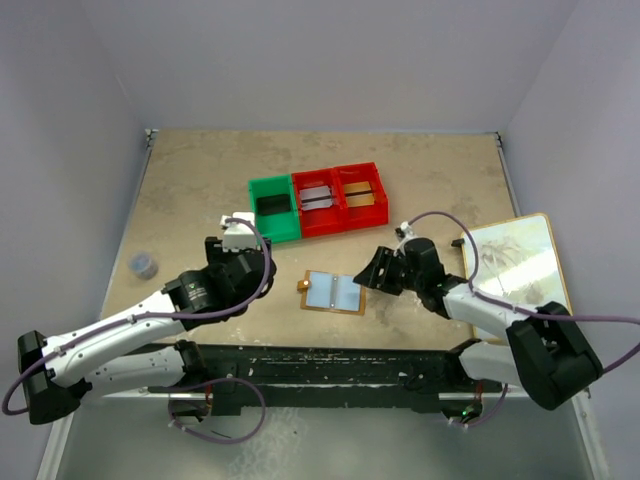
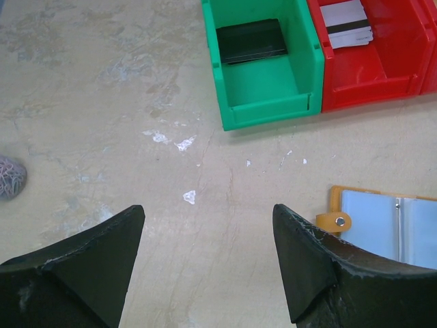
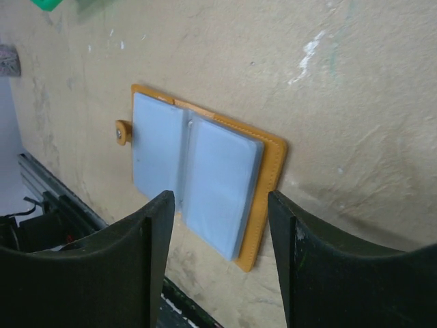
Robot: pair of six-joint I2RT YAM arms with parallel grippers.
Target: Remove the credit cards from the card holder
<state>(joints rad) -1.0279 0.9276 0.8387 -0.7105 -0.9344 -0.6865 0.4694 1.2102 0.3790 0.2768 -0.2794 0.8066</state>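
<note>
Spread open, pockets up, mid-worktop [image 1: 200,180]: card holder [image 1: 332,293], with right pincer [image 3: 222,205] gaping empty just at its 3 o'clock. Left pincer [image 2: 208,219] likewise wide apart, holding nothing, at the holder's 9 o'clock. Toward 12 o'clock, inside green bin [image 2: 266,113] a black card [image 2: 251,41], inside red bin [image 2: 369,92] a striped pale card [image 2: 347,24].

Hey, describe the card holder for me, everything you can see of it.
The card holder is a small orange-tan bifold, leather-like, lying open and flat on the table, pale blue-grey pockets facing up. A little tab clasp with a metal snap sticks out from one side. No card shows in its pockets.
</note>
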